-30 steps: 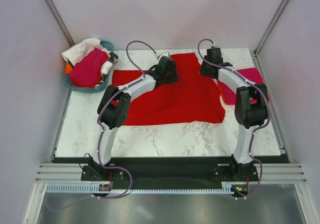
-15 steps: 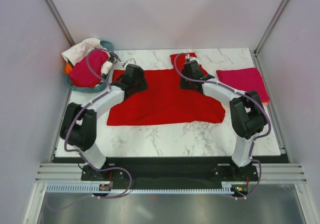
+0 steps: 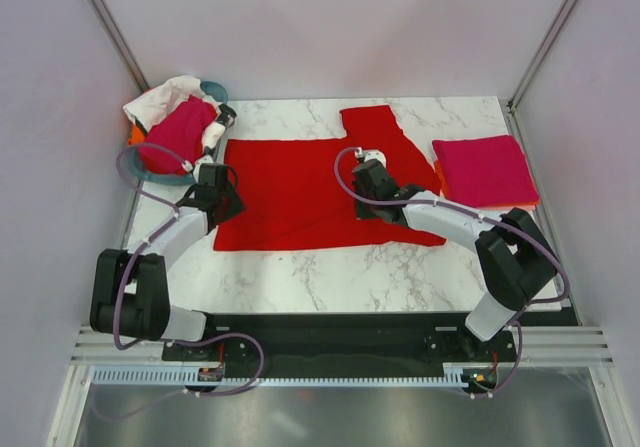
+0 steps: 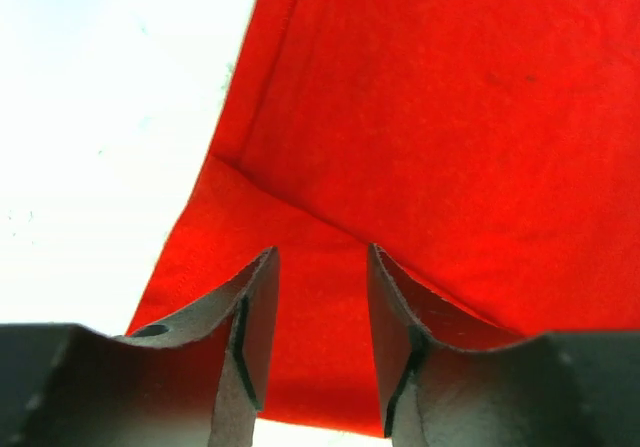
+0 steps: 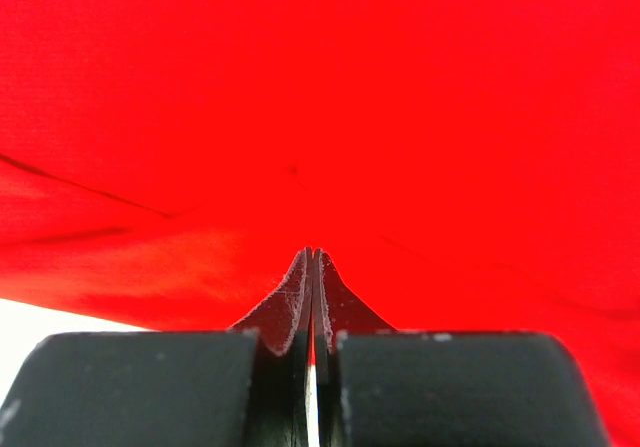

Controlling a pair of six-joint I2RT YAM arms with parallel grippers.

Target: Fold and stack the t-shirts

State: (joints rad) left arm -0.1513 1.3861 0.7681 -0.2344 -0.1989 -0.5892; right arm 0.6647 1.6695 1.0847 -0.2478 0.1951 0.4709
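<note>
Red shirt (image 3: pixel 290 182) is spread flat mid-counter (image 3: pixel 330 267), with a folded pink shirt (image 3: pixel 485 170) at its 3 o'clock. Left fingers (image 4: pixel 255 317) are parted and empty over the 9 o'clock hem. Right fingers (image 5: pixel 300 307) are pressed together, empty above the cloth near the middle, presumably for a fold.

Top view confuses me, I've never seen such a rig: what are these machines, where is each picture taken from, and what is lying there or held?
Two white robot arms stand at a marble table's edge. One camera looks down from above; the other two sit on the wrists. A bright red cloth t-shirt lies spread, a folded magenta-pink t-shirt to its right, more clothes in a teal plastic tub. The left gripper is open over the red shirt's edge; the right gripper is shut and empty above it.
</note>
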